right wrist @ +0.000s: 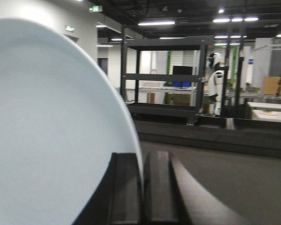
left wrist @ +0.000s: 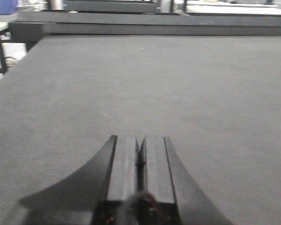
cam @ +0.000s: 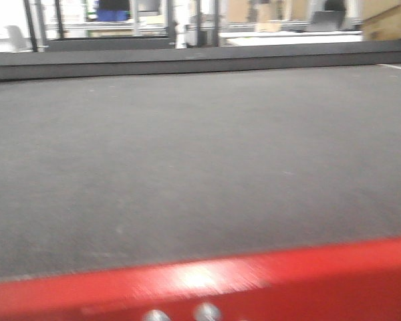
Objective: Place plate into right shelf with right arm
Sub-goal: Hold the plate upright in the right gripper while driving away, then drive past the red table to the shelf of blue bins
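Note:
In the right wrist view my right gripper (right wrist: 141, 161) is shut on the rim of the pale-blue plate (right wrist: 51, 131). The plate stands on edge and fills the left half of that view. My left gripper (left wrist: 140, 145) is shut and empty, low over the dark grey table top (left wrist: 140, 84). The stainless-steel right shelf is out of view. Neither gripper nor the plate shows in the front view.
The dark table top (cam: 200, 167) has a red front edge (cam: 254, 281) and a raised dark back rail (cam: 200, 60). Beyond the table stand a dark shelving rack (right wrist: 166, 79), a white humanoid robot (right wrist: 216, 84) and work tables with boxes (right wrist: 271, 86).

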Motion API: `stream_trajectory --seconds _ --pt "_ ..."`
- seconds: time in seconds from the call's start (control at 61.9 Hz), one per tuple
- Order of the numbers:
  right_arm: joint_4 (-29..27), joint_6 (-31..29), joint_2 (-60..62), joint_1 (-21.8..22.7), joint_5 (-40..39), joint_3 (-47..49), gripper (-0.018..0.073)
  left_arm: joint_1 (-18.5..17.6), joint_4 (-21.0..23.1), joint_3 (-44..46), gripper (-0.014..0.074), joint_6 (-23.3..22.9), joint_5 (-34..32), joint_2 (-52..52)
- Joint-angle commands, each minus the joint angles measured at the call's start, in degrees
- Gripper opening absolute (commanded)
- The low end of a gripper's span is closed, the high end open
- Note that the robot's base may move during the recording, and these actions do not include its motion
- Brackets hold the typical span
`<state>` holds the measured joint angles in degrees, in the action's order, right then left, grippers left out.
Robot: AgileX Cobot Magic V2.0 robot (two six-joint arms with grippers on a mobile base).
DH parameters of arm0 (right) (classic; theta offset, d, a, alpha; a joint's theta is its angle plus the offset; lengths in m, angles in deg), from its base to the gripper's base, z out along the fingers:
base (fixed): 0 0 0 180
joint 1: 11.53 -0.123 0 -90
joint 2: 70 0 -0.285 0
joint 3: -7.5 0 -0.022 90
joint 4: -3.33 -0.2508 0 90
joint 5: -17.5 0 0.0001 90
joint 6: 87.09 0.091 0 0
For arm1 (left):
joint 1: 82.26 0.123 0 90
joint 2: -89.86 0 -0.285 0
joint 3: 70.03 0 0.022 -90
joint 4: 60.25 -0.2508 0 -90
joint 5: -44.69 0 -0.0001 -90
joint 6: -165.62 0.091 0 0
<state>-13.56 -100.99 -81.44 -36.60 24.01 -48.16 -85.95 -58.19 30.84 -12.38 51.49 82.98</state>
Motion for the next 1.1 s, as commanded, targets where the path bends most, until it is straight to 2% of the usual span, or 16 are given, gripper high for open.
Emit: stream_trajectory --seconds 0.0,1.083 --pt "-0.19 -0.07 -0.72 0.21 -5.81 1.66 0.0055 -0.49 0.33 -0.46 -0.0047 -0.19 -5.03 0.37" --pt "-0.19 -0.07 -0.72 0.10 -5.88 1.66 0.0055 -0.49 0.33 -0.46 -0.0047 -0.19 -5.03 0.37"
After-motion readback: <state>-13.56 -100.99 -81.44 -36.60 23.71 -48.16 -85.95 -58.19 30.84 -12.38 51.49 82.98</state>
